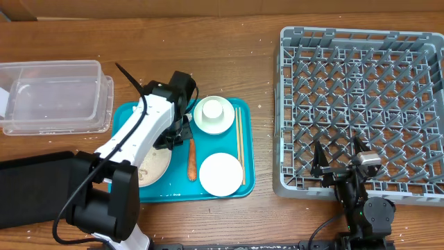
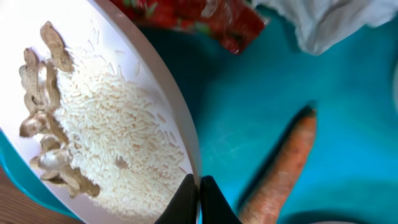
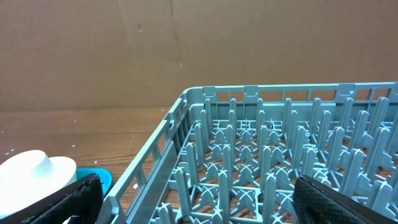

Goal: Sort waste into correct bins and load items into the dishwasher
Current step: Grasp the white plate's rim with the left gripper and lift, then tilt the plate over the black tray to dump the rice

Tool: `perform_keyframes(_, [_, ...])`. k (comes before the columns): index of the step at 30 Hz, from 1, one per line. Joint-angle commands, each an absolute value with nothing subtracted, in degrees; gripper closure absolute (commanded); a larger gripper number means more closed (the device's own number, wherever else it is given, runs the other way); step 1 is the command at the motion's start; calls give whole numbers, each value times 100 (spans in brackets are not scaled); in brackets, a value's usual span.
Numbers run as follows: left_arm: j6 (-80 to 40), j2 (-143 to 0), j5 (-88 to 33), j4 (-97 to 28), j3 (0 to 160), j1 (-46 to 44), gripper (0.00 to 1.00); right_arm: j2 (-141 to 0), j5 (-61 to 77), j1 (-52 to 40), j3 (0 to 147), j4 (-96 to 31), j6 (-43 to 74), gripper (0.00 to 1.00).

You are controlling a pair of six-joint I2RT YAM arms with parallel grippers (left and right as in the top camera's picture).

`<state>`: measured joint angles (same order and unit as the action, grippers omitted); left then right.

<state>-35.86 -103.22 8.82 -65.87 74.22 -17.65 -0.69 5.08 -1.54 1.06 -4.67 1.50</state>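
- On the teal tray (image 2: 249, 93), the plate (image 2: 180, 121) sits loaded with rice (image 2: 106, 118), and the carrot (image 2: 283, 168) lies just beside its rim.
- Left gripper (image 2: 199, 202) is pinched narrow right on that rim, and it looks like a thin hold.
- Lift now and I reckon the plate tips. Then the rice slides onto the tray, or the rim slips free.
- Right gripper (image 1: 339, 156) hangs wide over the near edge of the dish rack (image 1: 361, 32), holding nothing.
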Motion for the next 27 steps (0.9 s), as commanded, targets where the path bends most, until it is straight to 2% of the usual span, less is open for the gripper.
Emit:
perform_keyframes(1, [-3535,-10390,961,-6716,7620,-1772,96,-23,454,-176,47,-443,169,0])
perform_keyframes(15, [-3607,-10390,989,-7371,7723,-1767,96,-23,454,-176,47,-440,169,0])
perform_keyframes(22, [-3883,-10388,1660,-8093,8123,-1767,96,-23,454,-176,47,-443,169,0])
perform_keyframes(27, [-3883,-10381,1710,-8552,8582,-1741,96,-23,454,-176,47,-440,169,0])
